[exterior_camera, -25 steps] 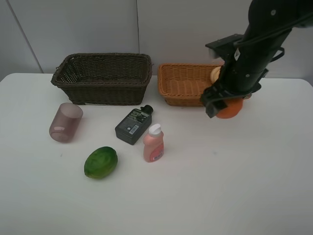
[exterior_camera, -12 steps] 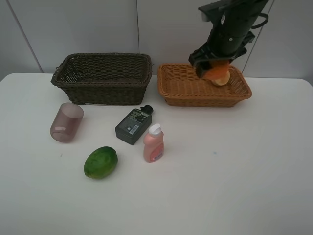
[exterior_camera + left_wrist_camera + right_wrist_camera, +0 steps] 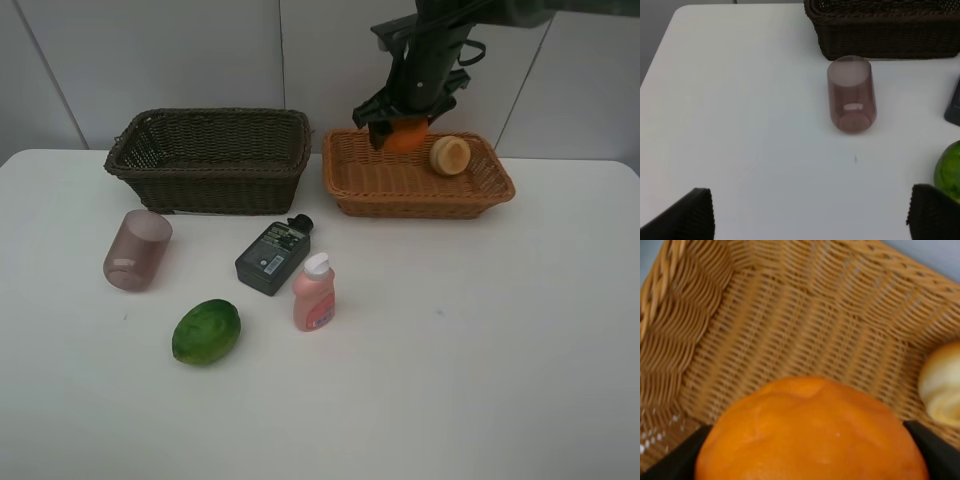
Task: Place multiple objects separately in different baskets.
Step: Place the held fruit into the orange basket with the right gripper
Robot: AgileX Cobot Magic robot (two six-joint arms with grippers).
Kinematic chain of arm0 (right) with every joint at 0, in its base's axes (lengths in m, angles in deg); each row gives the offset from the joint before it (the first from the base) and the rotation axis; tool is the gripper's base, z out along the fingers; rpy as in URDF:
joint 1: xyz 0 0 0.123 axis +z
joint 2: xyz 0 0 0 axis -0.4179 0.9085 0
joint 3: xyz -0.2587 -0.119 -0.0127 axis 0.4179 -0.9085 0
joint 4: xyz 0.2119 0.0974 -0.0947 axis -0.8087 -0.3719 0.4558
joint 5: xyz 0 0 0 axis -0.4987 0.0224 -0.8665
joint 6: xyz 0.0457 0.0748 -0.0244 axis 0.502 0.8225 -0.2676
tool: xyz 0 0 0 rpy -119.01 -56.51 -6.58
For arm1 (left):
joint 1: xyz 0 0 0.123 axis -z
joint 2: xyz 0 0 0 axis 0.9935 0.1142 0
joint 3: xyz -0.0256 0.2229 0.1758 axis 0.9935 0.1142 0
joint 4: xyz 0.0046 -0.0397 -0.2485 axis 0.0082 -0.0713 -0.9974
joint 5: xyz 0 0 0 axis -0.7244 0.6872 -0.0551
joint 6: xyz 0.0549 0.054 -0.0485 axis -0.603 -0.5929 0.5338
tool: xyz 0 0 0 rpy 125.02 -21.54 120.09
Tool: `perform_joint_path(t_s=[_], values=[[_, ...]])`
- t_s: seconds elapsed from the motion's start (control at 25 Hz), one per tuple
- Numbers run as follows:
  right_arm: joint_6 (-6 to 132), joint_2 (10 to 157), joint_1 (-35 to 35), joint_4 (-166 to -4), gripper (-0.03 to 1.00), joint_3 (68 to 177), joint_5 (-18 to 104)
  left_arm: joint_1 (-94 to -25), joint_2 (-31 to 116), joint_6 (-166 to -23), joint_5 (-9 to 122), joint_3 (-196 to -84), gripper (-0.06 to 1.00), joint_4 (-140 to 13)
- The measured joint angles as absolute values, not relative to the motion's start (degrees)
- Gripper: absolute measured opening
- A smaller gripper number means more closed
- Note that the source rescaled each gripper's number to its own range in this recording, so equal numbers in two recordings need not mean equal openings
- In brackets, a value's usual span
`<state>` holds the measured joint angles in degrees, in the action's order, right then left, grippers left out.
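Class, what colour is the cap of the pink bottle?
White: the pink bottle has a white cap, clearest in the exterior high view.

Bright even light, soft shadows; the orange [image 3: 810,435] looks blurred.

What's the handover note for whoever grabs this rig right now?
Left claw: open, empty, above the table near the purple cup.
Right claw: shut on the orange, held over the tan basket, not released.
Done: round pale bread roll lies in the tan basket.
On the table: purple cup on its side, dark-green bottle flat, pink bottle upright, green fruit.
Dark basket: nothing seen inside.
Left: release the orange, then sort the four table items into baskets.
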<state>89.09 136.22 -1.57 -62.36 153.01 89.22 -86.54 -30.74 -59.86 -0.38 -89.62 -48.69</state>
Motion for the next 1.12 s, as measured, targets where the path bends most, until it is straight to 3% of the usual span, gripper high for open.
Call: perform_joint_path(t_s=[1.12], values=[[89.09,145.48,-4.78,-62.98,0.66,154.08,81.87,-86.54,-30.74,-59.86,-0.38,-89.62,1.00,-48.69]])
